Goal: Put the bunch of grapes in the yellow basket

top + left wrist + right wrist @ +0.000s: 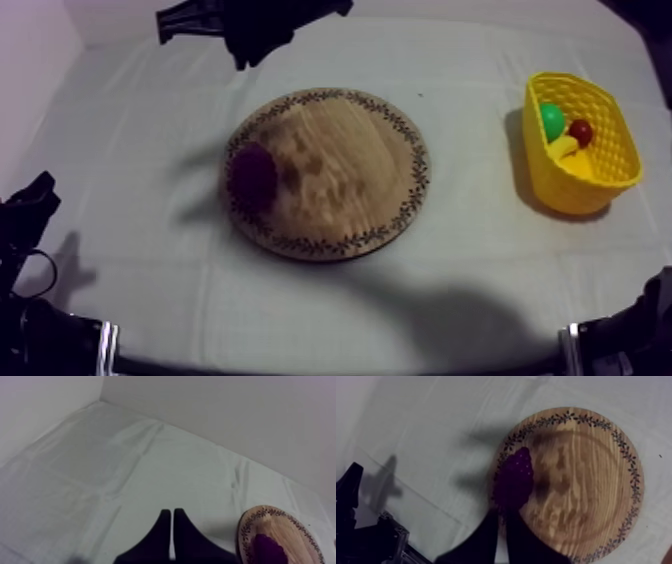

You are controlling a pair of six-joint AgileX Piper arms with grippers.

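Note:
The bunch of grapes [255,178] is dark purple and lies on the left part of the round wooden board [345,170] with its patterned rim. The yellow basket [572,190] stands at the table's right side. My right gripper [243,58] hangs high over the far side of the table, behind the board. In the right wrist view its fingers [500,521] lie together, shut on nothing, just short of the grapes [515,478] on the board [581,476]. My left gripper [35,198] rests at the near left, and its fingers [171,516] form a narrow shut wedge beside the board [295,528].
Inside the basket lie a green pear [552,121], a small red fruit [581,131] and a banana [568,152]. Grey-white cloth covers the table around the board. Part of my right arm [625,335] stands at the near right edge.

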